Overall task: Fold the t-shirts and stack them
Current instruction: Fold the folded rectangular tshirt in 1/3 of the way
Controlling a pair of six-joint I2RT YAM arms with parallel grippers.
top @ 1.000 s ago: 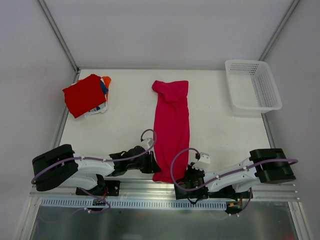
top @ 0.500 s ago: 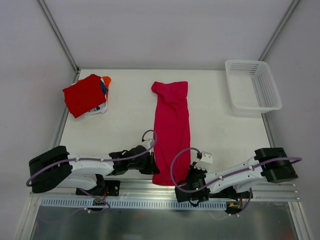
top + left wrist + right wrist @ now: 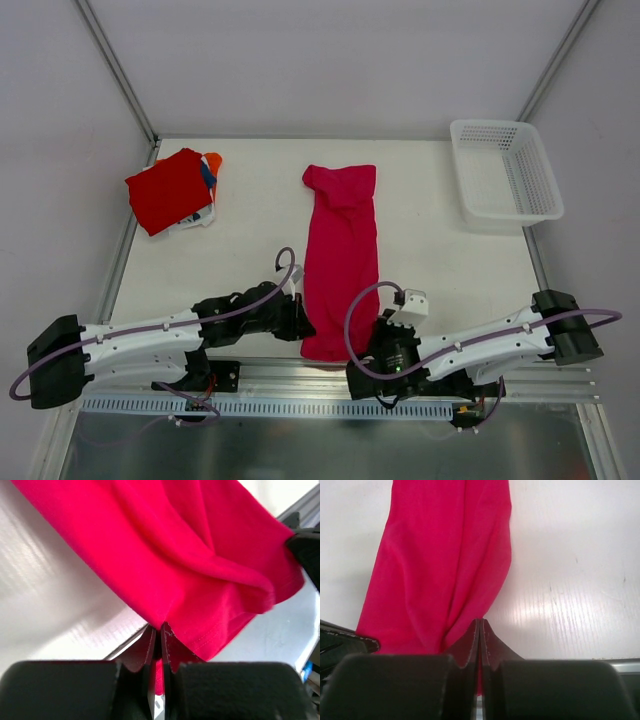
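Observation:
A magenta-pink t-shirt lies folded into a long strip down the middle of the table, its near end at the front edge. My left gripper is shut on the strip's near left corner. My right gripper is shut on the near right corner. In the left wrist view the hem hangs past the table edge. A folded red t-shirt tops a stack at the back left, with orange, blue and white cloth showing under it.
A white plastic mesh basket stands at the back right corner. Metal rails run along the near edge. White walls close in the table at the back and sides.
Both arms have risen, lifting the pink strip's near end with them. The strip has slid slightly nearer. The red stack has not moved.

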